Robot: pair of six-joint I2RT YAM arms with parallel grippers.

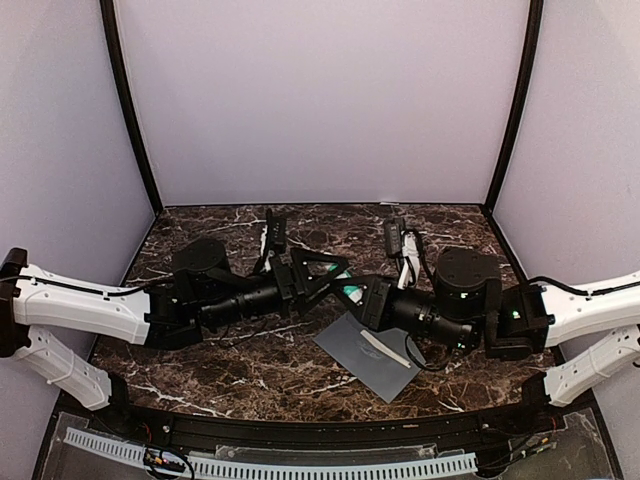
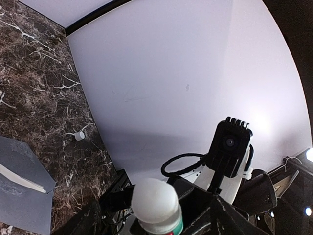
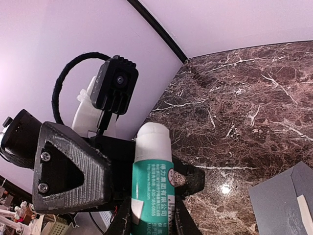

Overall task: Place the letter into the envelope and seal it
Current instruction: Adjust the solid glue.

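Observation:
The slate-grey envelope (image 1: 362, 358) lies flat near the table's front, just below both grippers, with its pointed flap open (image 2: 14, 152). A cream strip, the letter's edge (image 2: 20, 179), shows at its mouth (image 3: 305, 213). Above it my right gripper (image 3: 149, 221) is shut on the body of a green glue stick (image 3: 152, 182), seen as a teal spot (image 1: 350, 292) in the top view. The stick's white cap (image 2: 154, 198) points at my left gripper (image 2: 156, 208). That gripper stands open, one finger on either side of the cap. The two grippers meet nose to nose (image 1: 340, 285).
A small white cylinder (image 2: 79, 135) lies on the dark marble table (image 3: 254, 98) near the right wall. Pale walls enclose the table on three sides. Black cables and cameras sit on the grippers.

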